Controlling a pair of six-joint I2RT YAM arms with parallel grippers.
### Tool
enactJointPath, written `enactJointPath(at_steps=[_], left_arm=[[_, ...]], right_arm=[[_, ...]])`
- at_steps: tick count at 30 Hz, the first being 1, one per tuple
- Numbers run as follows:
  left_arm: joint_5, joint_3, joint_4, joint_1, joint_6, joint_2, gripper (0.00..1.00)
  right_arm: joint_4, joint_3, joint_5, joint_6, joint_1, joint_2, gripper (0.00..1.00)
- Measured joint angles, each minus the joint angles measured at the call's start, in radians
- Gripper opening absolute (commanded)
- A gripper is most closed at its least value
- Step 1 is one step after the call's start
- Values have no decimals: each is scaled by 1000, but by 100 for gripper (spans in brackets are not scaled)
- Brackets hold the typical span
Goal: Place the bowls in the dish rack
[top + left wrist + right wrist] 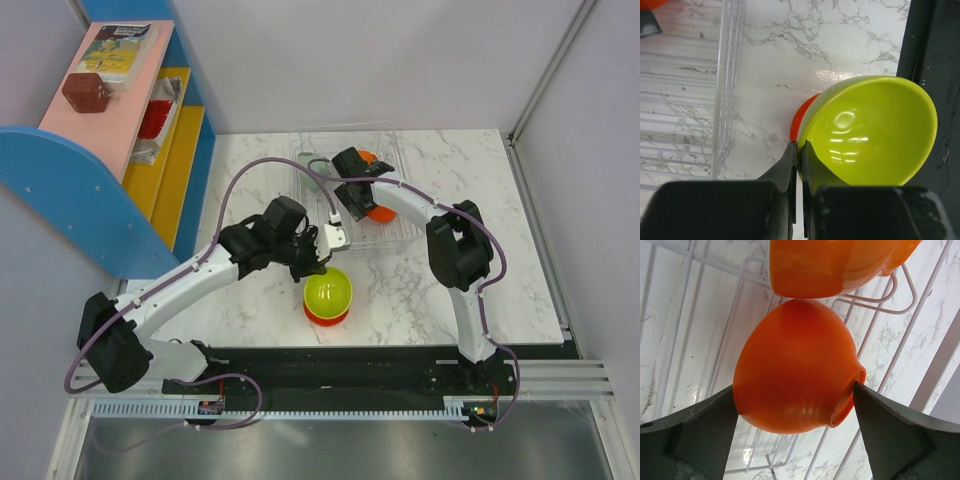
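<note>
fingers of the left gripper (pixel 799 148) pinched shut on the rim of the yellow-green bowl (pixel 875 130), tilted on a red bowl (pixel 801 117). right gripper (pixel 794 388) spread wide, around an orange bowl (pixel 795 365) over the dish rack (pixel 677 315), rack at 12 o'clock from the stack.

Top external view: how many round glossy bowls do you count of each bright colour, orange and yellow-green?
Orange round glossy bowls: 3 (two in the see-through dish rack, one under the yellow-green)
Yellow-green round glossy bowl: 1
Total: 4
</note>
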Motion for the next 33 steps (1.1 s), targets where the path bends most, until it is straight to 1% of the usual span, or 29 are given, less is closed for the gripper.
enactJointPath(at_steps=[4, 9, 16, 26, 33], left_arm=[[23, 19, -31, 0, 9, -53, 2], [19, 59, -82, 2, 21, -126, 2], [-6, 133, -85, 34, 32, -213, 2], [-18, 135, -86, 84, 32, -218, 2], [-51, 135, -86, 115, 32, -195, 2]], right_arm=[[-2, 2, -11, 0, 0, 0, 98], [-12, 12, -37, 3, -2, 0, 98], [-21, 21, -68, 4, -6, 0, 98], [-32, 33, -89, 10, -9, -5, 98], [-38, 34, -81, 16, -5, -7, 98]])
